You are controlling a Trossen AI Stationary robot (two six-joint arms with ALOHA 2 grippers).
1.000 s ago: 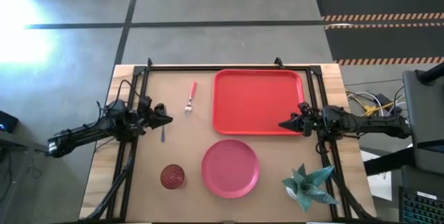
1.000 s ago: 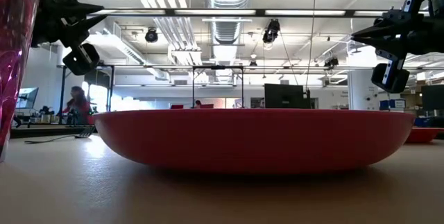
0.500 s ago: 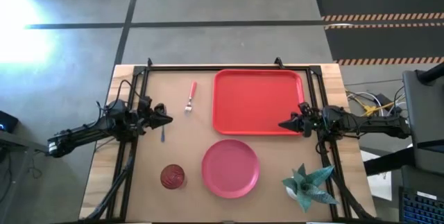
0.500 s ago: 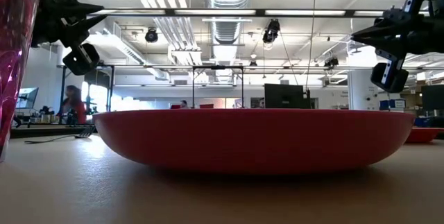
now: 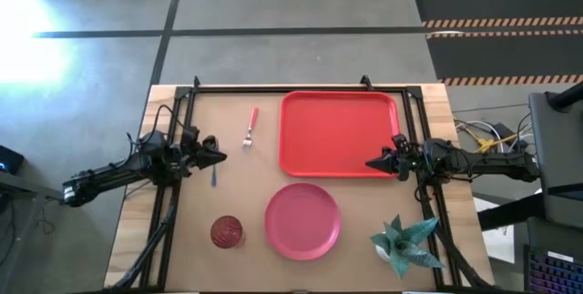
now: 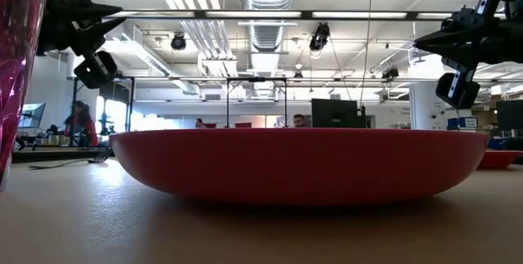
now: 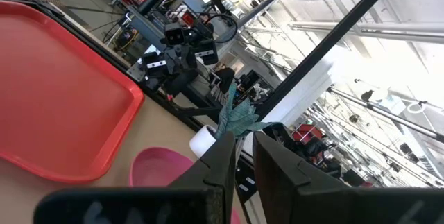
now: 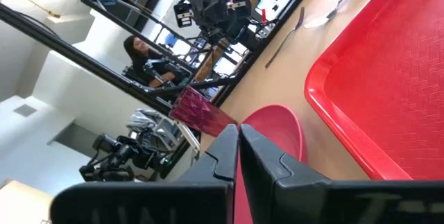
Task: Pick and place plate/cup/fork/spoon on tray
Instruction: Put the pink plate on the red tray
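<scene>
Brown tabletop; large red rectangular tray (image 5: 339, 134) empty; nothing has moved in the last second, so no pick started; my left gripper (image 5: 219, 157) fingers pressed together above the dark-handled spoon (image 5: 213, 177); right gripper (image 5: 372, 163) likewise closed at tray's edge; round pinkish-red plate (image 5: 302, 220) near edge.

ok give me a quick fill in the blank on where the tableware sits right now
1. The tray holds ____ of the tableware so far.
2. The fork lies on the table between the tray and the ____ end effector.
3. The cup stands beside the ____, on its left in the high view.
4. The spoon lies just below the left end effector's tip, not ____ by it.

Missing words: none; left; plate; held
</scene>
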